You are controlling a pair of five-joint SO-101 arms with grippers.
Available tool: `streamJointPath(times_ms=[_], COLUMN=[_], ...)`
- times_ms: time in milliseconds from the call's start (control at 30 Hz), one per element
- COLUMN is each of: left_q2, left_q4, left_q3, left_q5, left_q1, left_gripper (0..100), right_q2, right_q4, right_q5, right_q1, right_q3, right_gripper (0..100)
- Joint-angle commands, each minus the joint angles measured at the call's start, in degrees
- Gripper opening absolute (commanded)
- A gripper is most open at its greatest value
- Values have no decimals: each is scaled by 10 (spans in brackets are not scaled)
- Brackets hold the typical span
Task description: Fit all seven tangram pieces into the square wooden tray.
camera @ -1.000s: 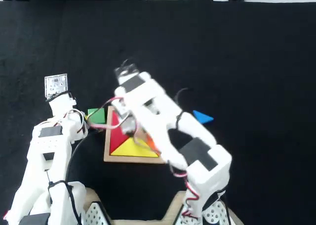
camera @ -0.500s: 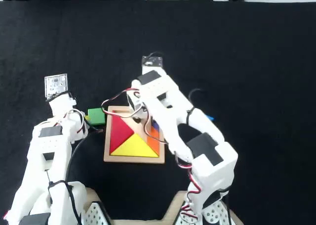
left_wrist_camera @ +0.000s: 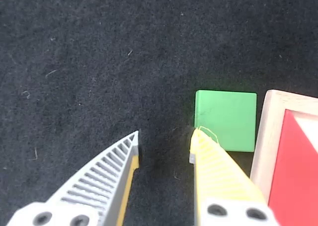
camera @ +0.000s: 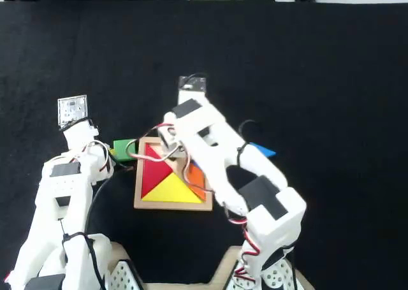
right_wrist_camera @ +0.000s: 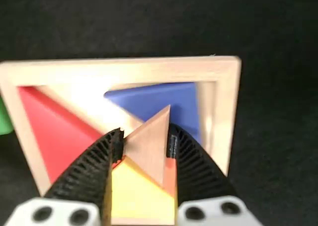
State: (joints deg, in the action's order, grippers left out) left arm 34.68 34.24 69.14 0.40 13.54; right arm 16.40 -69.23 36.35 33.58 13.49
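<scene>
The square wooden tray [camera: 138, 194] lies between the arms and holds a red triangle [camera: 153, 172], a yellow triangle [camera: 171, 190] and an orange piece [camera: 196, 178]. In the right wrist view the tray [right_wrist_camera: 229, 112] also holds a blue piece [right_wrist_camera: 164, 99]. My right gripper [right_wrist_camera: 144, 139] hangs over the tray's middle, shut on a pale orange triangle [right_wrist_camera: 149, 144] standing on edge. A green square [left_wrist_camera: 226, 119] lies on the cloth against the tray's left outer side. My left gripper [left_wrist_camera: 165, 139] is open just beside it, one fingertip [left_wrist_camera: 196, 136] at its edge. A blue triangle [camera: 262, 151] lies to the tray's right.
A black cloth [camera: 306, 73] covers the whole table. The right arm [camera: 217, 156] leans across the tray's right half and hides part of it. The left arm [camera: 76, 143] stands to the left of the tray.
The right arm swung from the tray's left part towards the back right, then came back a little to the left. The loose blue triangle shows almost whole again. The left arm has kept still.
</scene>
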Motion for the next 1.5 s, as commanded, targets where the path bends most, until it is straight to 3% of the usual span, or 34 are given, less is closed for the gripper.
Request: streamJointPath(times_ms=[0,267,667,1100,1467], left_q2=[2,2,2,2,2], left_q4=[-7,-8,-8,-8,-8], left_q3=[-6,-7,-7,-7,-7], left_q5=[-6,-6,-6,-6,-6], left_q1=[-7,-7,-7,-7,-7], left_gripper=[170,170,170,170,170], right_q2=[-4,-4,-3,-4,-55], right_q4=[6,4,-24,-58,-97], right_q5=[1,-71,-73,-76,-77], right_q1=[42,41,38,-61,66], right_q3=[3,-8,-6,3,-44], right_gripper=[11,11,11,11,11])
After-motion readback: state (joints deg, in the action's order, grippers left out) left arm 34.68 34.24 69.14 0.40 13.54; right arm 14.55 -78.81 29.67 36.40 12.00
